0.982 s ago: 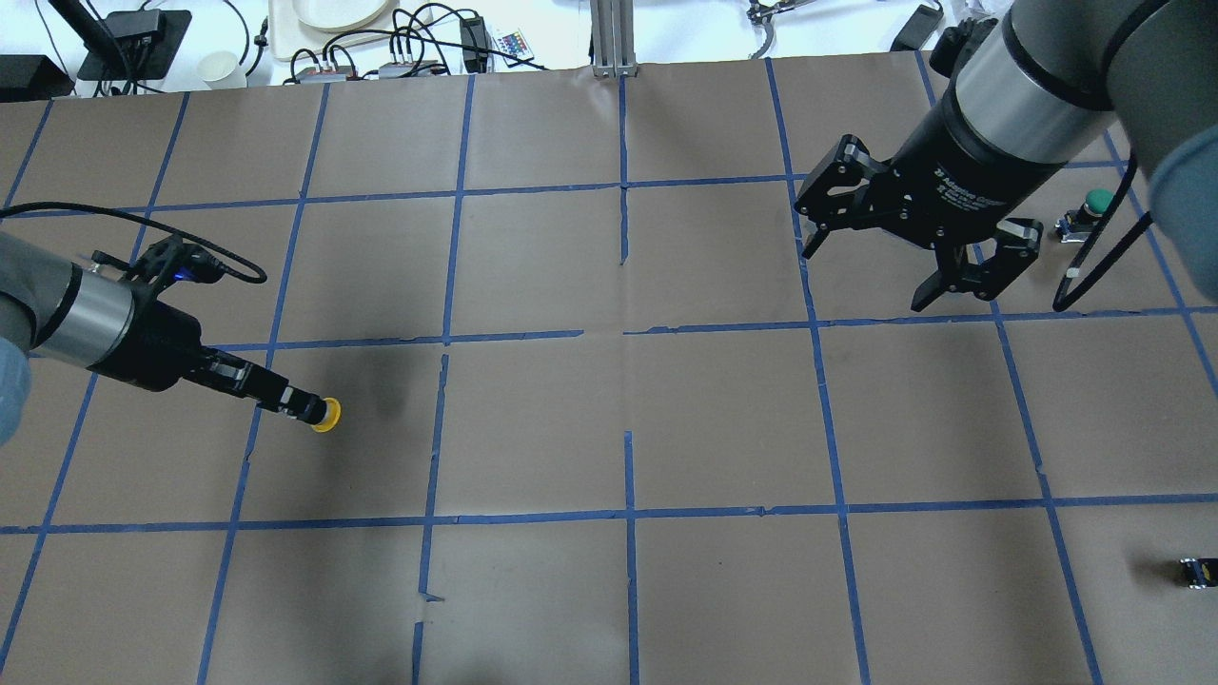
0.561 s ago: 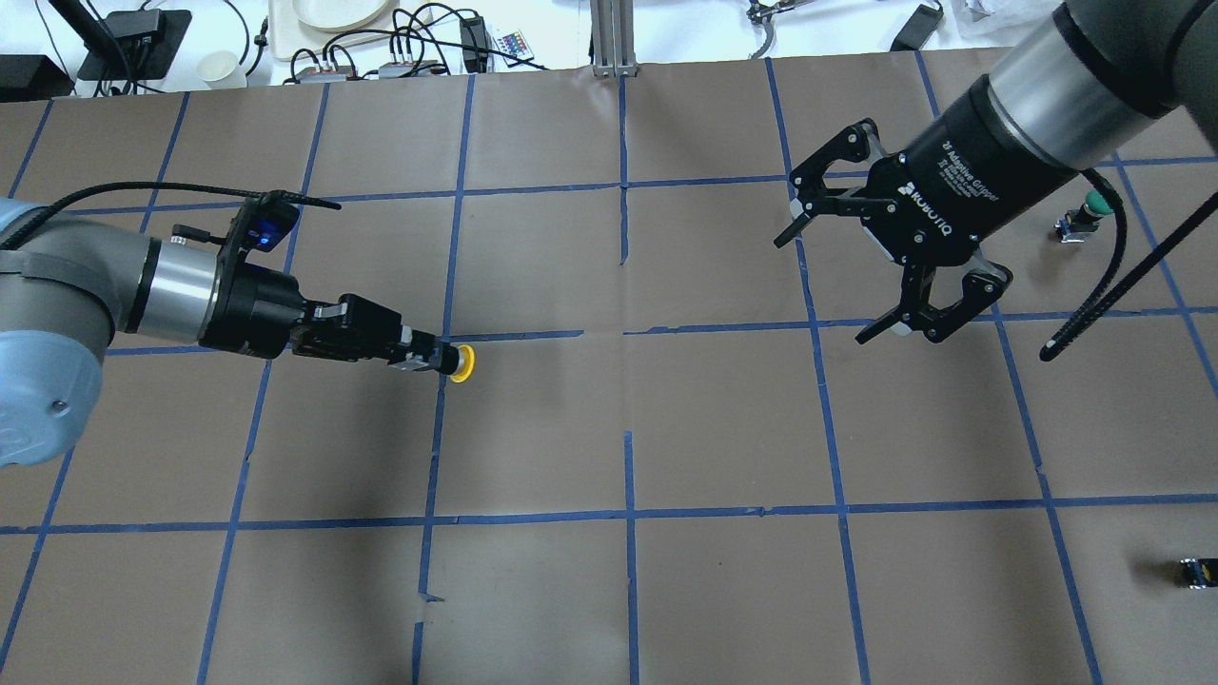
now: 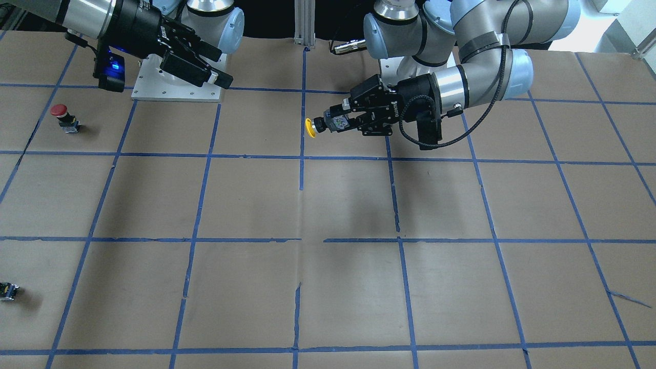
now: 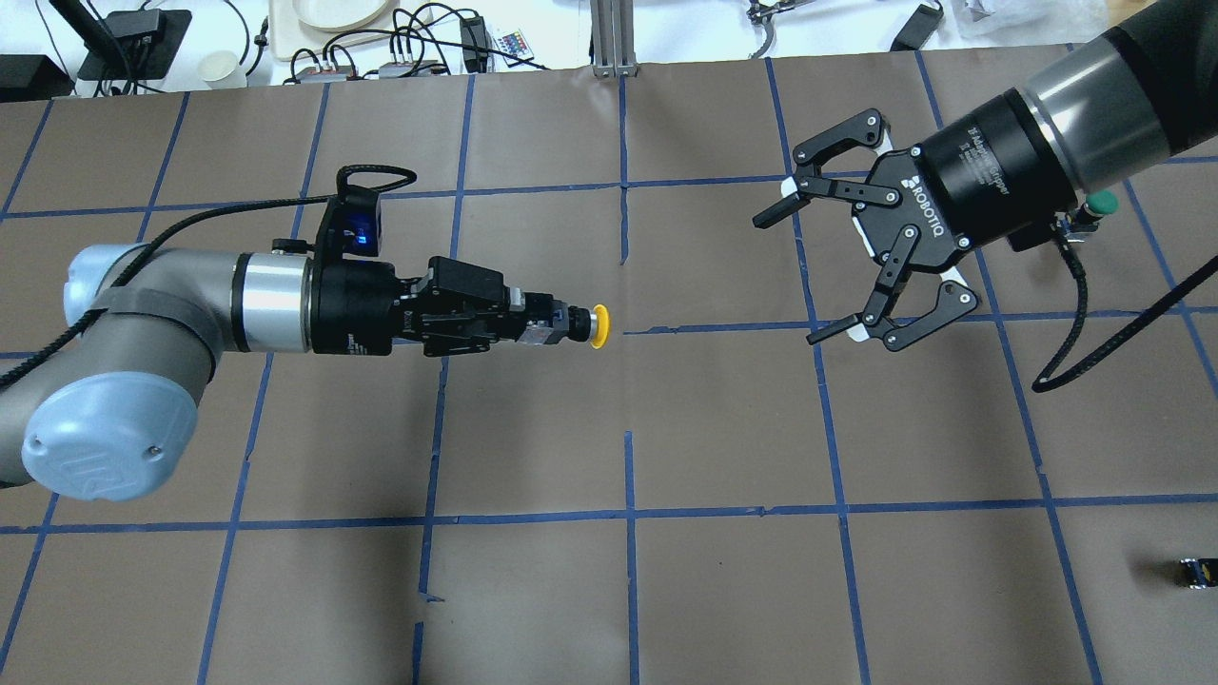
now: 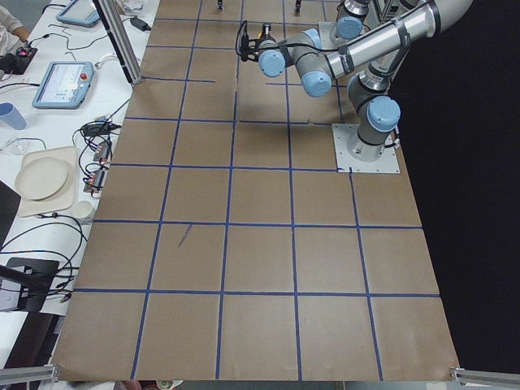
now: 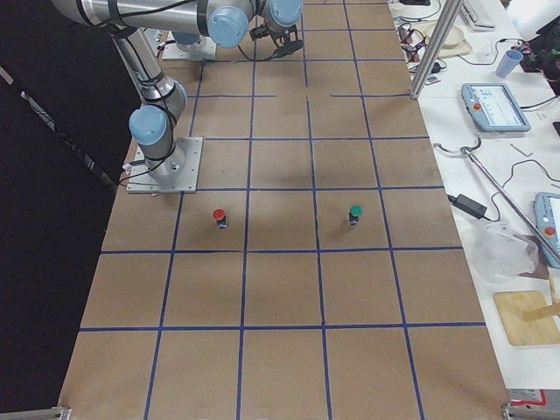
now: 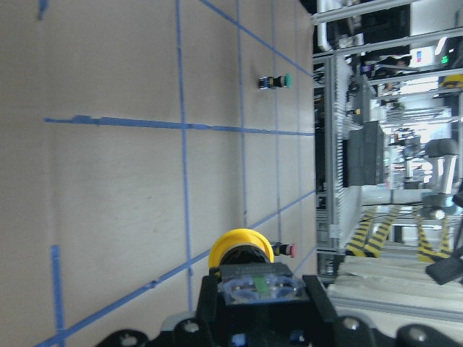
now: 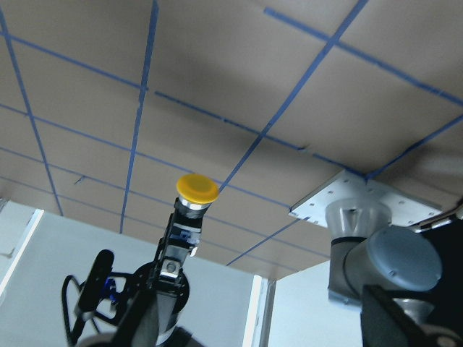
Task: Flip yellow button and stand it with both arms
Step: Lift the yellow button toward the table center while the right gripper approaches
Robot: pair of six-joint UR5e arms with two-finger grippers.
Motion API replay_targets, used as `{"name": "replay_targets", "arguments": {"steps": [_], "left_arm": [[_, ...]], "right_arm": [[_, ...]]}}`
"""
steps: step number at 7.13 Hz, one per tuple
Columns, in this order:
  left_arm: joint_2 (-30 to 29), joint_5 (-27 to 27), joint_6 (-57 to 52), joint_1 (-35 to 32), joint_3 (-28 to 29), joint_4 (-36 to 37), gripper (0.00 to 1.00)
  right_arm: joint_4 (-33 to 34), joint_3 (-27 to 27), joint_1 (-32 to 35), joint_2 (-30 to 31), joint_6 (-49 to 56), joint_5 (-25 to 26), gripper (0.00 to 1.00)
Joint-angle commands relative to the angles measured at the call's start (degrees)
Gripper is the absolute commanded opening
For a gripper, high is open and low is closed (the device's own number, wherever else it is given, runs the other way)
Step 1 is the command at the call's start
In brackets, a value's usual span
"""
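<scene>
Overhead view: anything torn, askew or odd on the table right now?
Only the blue tape: a small end sticks out from a tape line, lower left of centre. The yellow button is held sideways in the left gripper.

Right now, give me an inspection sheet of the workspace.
Surface: table, brown paper with a blue tape grid.
Job's things: yellow button held off the table, horizontal, cap towards the right arm.
Clutter: red button, green button, both on the robot's right side.
Tools: left tool shut on the button's body; right tool open, apart from it.
Cables: left wrist cable, right wrist cable, loose loops.
Surroundings: plates, tablet.
</scene>
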State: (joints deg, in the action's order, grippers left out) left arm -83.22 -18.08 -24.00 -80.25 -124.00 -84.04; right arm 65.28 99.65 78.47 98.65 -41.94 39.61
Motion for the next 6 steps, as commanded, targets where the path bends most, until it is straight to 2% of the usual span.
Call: {"name": "replay_targets", "arguments": {"steps": [1,3,4,6], "left_arm": [[1.21,7.24,4.30,-3.60,-0.28,1.76,0.09],[2.18,8.15,10.96,-3.86,-0.54,8.68,0.09],[2.02,8.15,14.82,-4.56,-0.54,11.42,0.08],[1.58,8.15,23.60,-5.80,-0.46,15.39,0.08]], "right_arm": [[-1.56,3.87,-0.16,0.05,0.02,-11.37,1.00],[-1.48,9.12,-3.38,0.05,0.19,-14.20,1.00],[-1.74,9.94,-4.10,0.32,0.11,-14.21,1.00],[-7.50,10.38,-3.76,0.76,-0.07,-17.78,1.00]]}}
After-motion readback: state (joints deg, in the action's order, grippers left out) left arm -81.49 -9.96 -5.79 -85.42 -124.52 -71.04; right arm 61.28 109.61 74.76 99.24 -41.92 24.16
